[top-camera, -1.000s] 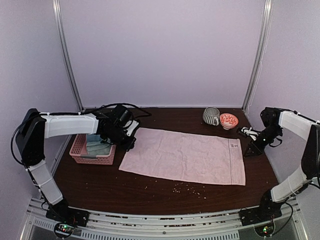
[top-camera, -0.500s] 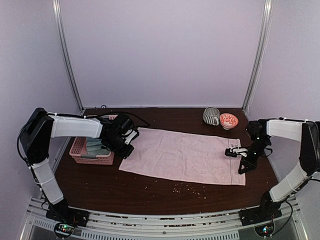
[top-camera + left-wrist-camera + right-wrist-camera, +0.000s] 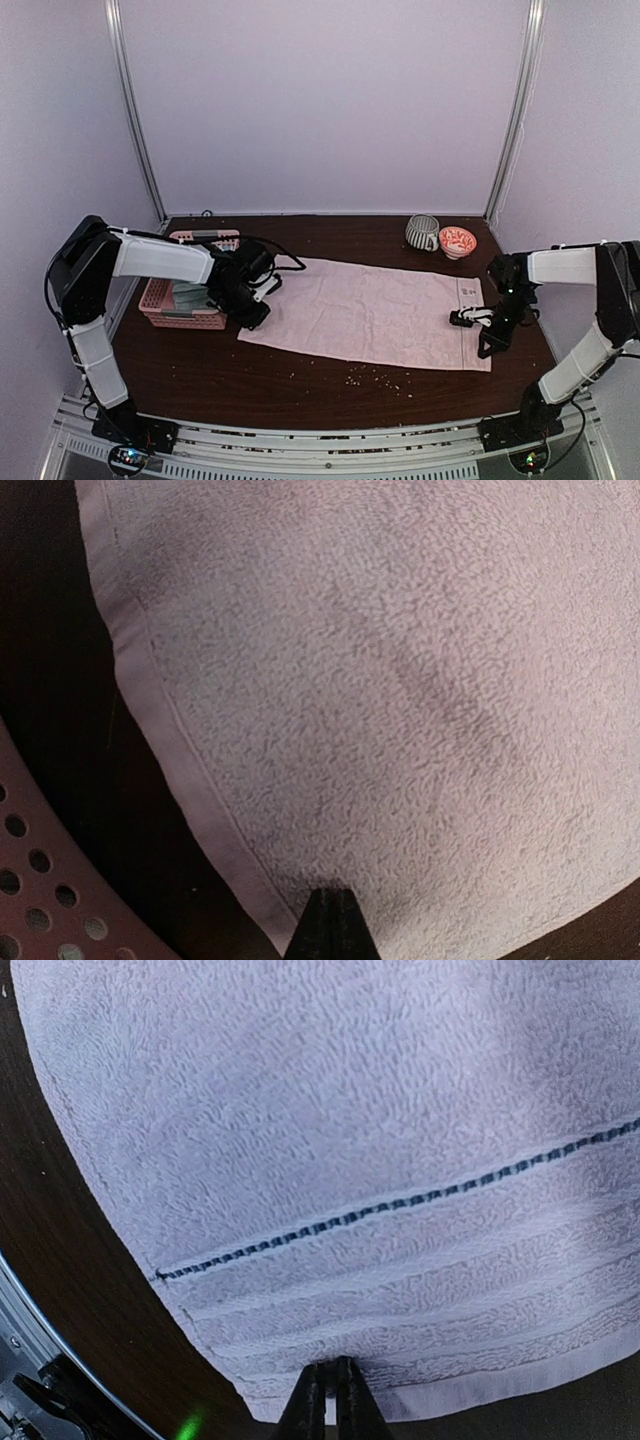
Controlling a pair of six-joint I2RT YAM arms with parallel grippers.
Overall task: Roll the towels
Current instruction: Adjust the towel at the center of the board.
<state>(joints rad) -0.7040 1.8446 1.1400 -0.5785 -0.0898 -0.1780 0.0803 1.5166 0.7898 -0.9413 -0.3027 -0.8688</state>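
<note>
A light pink towel (image 3: 370, 310) lies spread flat across the dark table. At its left near corner my left gripper (image 3: 258, 320) is shut. In the left wrist view its closed tips (image 3: 325, 910) rest on the terry (image 3: 400, 680), just inside the left hem. My right gripper (image 3: 484, 352) is shut at the towel's right end. In the right wrist view its tips (image 3: 330, 1385) touch the hem band (image 3: 420, 1340), below a dark stitched line. I cannot see cloth pinched in either pair of jaws.
A pink perforated basket (image 3: 160, 310) holding folded pale blue-green cloths (image 3: 195, 297) stands just left of the left gripper; its rim (image 3: 30, 880) also shows in the left wrist view. A striped mug (image 3: 421, 232) and a red-patterned bowl (image 3: 458, 241) stand at the back right. Crumbs (image 3: 375, 378) lie near the front.
Both arms have come down and slightly toward the front onto the towel: the left to the near left corner, the right onto the right hem.
</note>
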